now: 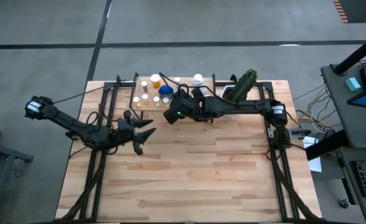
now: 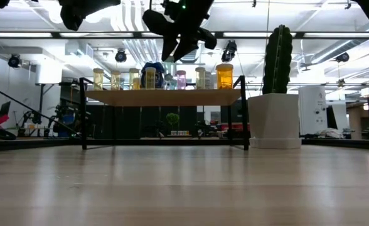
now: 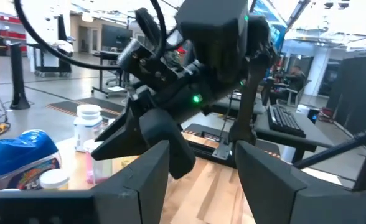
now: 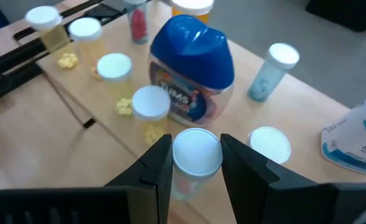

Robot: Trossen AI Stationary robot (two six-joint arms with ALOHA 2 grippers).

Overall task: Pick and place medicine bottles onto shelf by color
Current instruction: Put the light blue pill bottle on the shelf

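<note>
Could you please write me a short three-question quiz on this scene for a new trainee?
1. True or false: the right gripper has a white-capped bottle between its fingers.
2. Which sits right beside the blue-capped bottle on the shelf? A) a keyboard B) other small bottles C) a wrench
3. Fill in: the cactus pot stands on the ______, beside the shelf.

Key
1. True; the fingers close around its cap.
2. B.
3. Table. The left gripper hovers open over bare wood, holding nothing.
</note>
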